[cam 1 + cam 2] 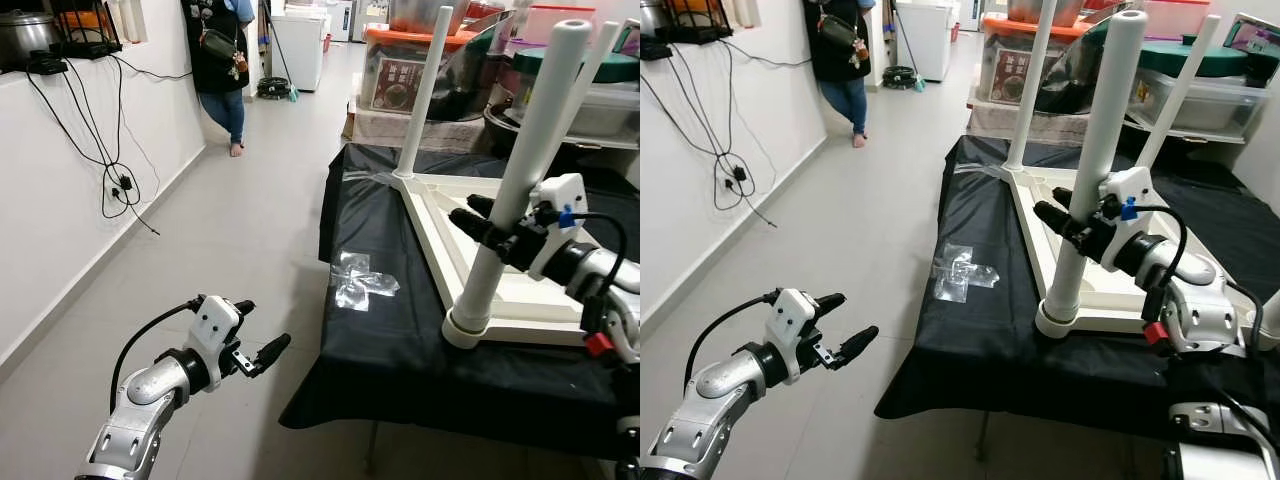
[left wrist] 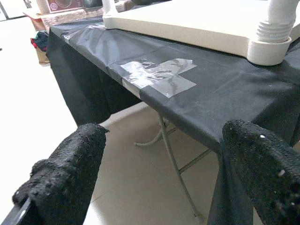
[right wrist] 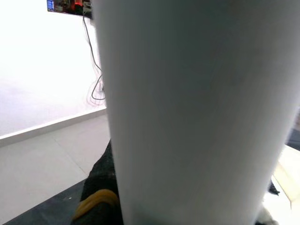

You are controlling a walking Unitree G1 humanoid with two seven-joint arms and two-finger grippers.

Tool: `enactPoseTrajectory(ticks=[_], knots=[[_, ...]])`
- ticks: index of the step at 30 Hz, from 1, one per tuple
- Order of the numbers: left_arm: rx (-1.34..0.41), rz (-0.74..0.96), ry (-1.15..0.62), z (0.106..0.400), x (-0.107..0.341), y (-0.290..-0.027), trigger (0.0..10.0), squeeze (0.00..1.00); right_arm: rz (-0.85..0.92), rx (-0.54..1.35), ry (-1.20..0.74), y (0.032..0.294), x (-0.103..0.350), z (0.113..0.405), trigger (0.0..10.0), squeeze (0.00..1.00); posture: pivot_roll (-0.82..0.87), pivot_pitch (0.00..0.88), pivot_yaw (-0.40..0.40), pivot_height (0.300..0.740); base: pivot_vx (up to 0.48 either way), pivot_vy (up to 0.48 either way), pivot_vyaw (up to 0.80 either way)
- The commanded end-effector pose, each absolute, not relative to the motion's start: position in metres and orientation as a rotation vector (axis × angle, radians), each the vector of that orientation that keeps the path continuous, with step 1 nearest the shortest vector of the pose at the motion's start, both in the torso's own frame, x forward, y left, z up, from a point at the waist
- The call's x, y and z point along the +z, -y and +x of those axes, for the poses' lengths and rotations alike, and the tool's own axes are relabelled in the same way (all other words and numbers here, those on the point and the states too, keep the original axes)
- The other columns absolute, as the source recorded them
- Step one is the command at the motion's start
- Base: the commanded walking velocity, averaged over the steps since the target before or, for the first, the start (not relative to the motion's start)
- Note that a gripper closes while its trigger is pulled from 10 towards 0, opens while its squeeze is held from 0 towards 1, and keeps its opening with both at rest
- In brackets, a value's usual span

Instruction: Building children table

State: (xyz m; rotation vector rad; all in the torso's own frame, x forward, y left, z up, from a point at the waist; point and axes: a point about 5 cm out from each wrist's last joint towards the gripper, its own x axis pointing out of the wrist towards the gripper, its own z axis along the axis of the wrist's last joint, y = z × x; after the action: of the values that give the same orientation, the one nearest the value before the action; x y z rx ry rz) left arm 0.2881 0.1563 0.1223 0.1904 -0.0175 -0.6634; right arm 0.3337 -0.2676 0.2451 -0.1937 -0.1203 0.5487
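Seating the near table leg.
Your right gripper [image 1: 1072,228] pinches the leg [image 1: 1092,160] to steady it in its socket [image 1: 1058,318]; your left gripper [image 1: 258,332] hangs spread, idle.

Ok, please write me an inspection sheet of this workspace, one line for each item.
Surface: folding table under a black cloth.
Job's things: white children table top lies upside down; near leg stands in its corner socket, far leg upright.
Clutter: clear tape patch stuck on the cloth.
Grippers: right tool closed around the near leg; left tool open, over the floor beside the table.
Cables: black cables hang down the left wall.
Surroundings: a person stands in the corridor; storage boxes behind the table.
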Motion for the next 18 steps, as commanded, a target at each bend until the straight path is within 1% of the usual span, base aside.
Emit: enactPoseTrajectory(ticks=[1,6,8,9,12,14,17,18], knots=[[-0.675,0.190,0.008,0.286,0.121,-0.153,10.0,0.00,-0.178,0.573,0.080,0.262,0.232,0.334,0.0,0.00,0.05,0.000,-0.079,0.740,0.000,0.000,0.00],[-0.670,0.192,0.004,0.286,0.121,-0.155,10.0,0.00,-0.164,0.595,0.057,0.261,0.227,0.332,0.0,0.00,0.05,0.000,-0.080,0.740,0.000,0.000,0.00],[-0.667,0.190,0.000,0.286,0.120,-0.156,10.0,0.00,-0.141,0.598,0.050,0.262,0.225,0.332,0.0,0.00,0.05,0.000,-0.080,0.740,0.000,0.000,0.00],[-0.666,0.186,-0.005,0.286,0.120,-0.156,10.0,0.00,-0.086,0.611,0.048,0.259,0.222,0.331,0.0,0.00,0.05,0.000,-0.081,0.740,0.000,0.000,0.00],[-0.665,0.185,-0.006,0.286,0.119,-0.156,10.0,0.00,-0.062,0.617,0.049,0.257,0.221,0.330,0.0,0.00,0.05,0.000,-0.081,0.740,0.000,0.000,0.00],[-0.663,0.172,-0.010,0.286,0.119,-0.155,10.0,0.00,-0.012,0.645,0.051,0.249,0.218,0.328,0.0,0.00,0.05,0.000,-0.081,0.740,0.000,0.000,0.00],[-0.661,0.168,-0.013,0.286,0.119,-0.156,10.0,0.00,0.063,0.706,0.047,0.229,0.212,0.323,0.0,0.00,0.05,0.000,-0.080,0.740,0.000,0.000,0.00],[-0.661,0.168,-0.013,0.286,0.119,-0.156,10.0,0.00,0.063,0.706,0.047,0.229,0.212,0.323,0.0,0.00,0.05,0.000,-0.080,0.740,0.000,0.000,0.00]])
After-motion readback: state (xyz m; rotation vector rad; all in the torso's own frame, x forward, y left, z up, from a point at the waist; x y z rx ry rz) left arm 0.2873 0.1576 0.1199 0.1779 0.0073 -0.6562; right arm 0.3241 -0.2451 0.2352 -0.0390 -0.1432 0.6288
